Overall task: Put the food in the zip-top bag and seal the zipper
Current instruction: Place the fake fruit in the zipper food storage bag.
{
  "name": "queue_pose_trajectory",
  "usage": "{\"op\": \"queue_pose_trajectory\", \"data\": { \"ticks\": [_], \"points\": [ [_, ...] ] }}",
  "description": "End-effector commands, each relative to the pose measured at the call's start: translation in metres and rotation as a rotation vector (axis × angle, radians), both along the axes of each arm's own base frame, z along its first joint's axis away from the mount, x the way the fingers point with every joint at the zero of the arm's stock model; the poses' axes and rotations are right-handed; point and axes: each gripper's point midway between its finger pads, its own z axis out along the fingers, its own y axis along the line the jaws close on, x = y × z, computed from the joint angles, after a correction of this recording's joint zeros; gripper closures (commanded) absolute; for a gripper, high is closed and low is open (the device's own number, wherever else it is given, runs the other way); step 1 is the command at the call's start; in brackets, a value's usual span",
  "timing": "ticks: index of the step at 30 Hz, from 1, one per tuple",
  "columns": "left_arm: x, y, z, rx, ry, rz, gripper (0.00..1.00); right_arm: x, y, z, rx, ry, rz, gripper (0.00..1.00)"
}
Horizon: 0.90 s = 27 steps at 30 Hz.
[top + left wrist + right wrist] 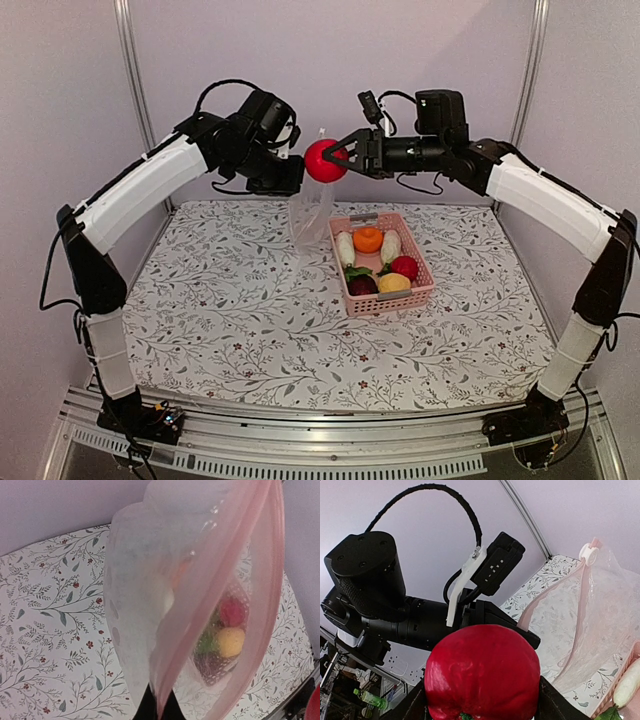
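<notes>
My right gripper [345, 156] pinches the probably slick red fruit [322, 161] mid-body; my left gripper [293, 184] clamps the limp zip-top bag [312, 215] by its rim

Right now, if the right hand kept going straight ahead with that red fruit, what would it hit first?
Probably the left hand, just beyond the red fruit, where it pinches the bag; depth is unclear, so the bag might come first.
</notes>
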Motion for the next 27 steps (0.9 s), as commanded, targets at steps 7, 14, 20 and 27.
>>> {"op": "queue_pose_trajectory", "data": {
  "ticks": [7, 14, 20, 27],
  "points": [
    [-0.001, -0.001, 0.022, -0.067, -0.056, -0.025, 1.0, 0.021, 0.005, -0.042, -0.092, 0.08, -0.07, 0.45],
    [-0.002, -0.005, 0.018, -0.074, -0.043, -0.042, 1.0, 0.029, 0.0, -0.059, -0.149, 0.109, -0.125, 0.44],
    [-0.002, -0.01, 0.016, -0.086, -0.034, -0.056, 1.0, 0.037, -0.005, -0.061, -0.196, 0.113, -0.19, 0.41],
    [-0.001, -0.017, 0.01, -0.106, -0.012, -0.069, 1.0, 0.049, -0.006, -0.066, -0.258, 0.144, -0.256, 0.3]
  ]
}}
